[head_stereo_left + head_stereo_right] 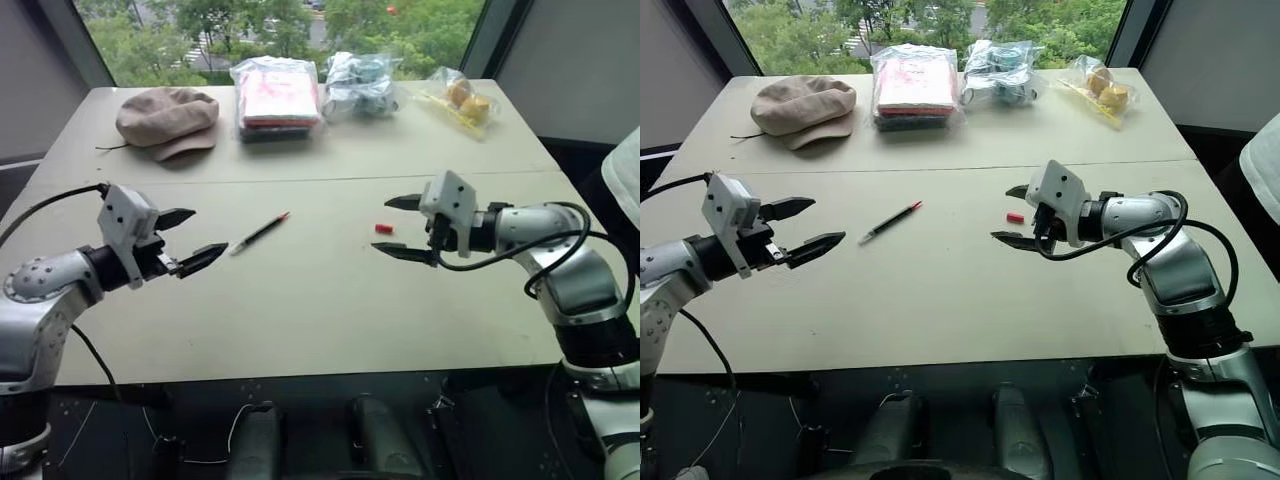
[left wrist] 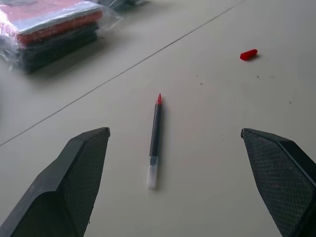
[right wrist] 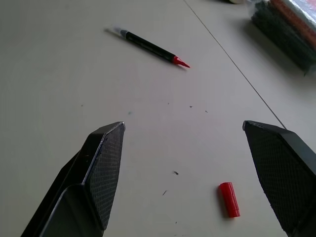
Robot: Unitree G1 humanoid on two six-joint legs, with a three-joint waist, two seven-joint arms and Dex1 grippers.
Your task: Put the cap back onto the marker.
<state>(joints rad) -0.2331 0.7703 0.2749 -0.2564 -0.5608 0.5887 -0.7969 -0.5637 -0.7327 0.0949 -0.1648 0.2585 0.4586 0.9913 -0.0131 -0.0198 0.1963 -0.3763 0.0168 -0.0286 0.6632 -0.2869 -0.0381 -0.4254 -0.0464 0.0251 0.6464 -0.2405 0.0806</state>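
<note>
- Pale table (image 1: 300, 320) before a window carries everything.
- Left tool (image 1: 190, 240) gapes wide and empty, aimed at the marker (image 1: 259, 233) just ahead, red tip pointing away.
- Right tool (image 1: 402, 228) hangs a little less wide, empty, the cap (image 1: 384, 228) beside its fingers.
- Hat (image 1: 167, 118) and bagged items (image 1: 278, 97) lie far off; nothing blocks.

A pale beige worktop (image 1: 300, 300), crossed by a straight seam, stands before a broad window (image 1: 280, 30) looking onto green trees in daylight. Grey walls (image 1: 570, 70) flank the dark-framed glass. Along the worktop's far edge lie a tan cap (image 1: 167, 118) and three clear plastic bags (image 1: 277, 97).
</note>
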